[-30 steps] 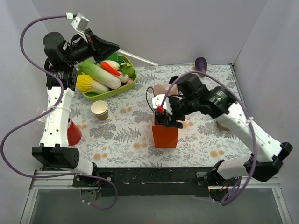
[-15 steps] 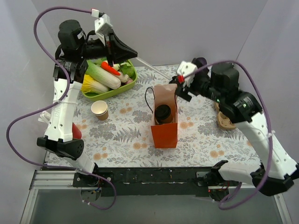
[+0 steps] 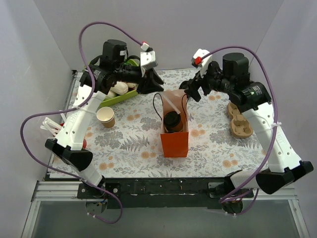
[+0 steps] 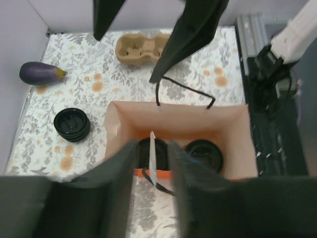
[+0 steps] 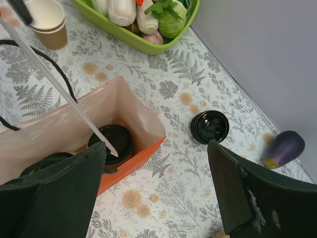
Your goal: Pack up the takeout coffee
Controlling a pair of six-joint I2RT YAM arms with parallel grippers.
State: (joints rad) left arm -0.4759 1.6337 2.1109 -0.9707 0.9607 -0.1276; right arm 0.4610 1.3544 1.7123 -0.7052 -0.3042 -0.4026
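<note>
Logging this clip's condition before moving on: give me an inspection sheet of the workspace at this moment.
Surface: floral tablecloth.
Job's things: two lidded cups inside orange bag; stacked unlidded cups outside; spare lids.
Clutter: vegetable tray, eggplant, cardboard carrier.
Claws: left claw nearly closed around thin white strip, grip unclear; right claw open, empty.
Cables: purple cables looping off both arms.
Surroundings: plain walls.
</note>
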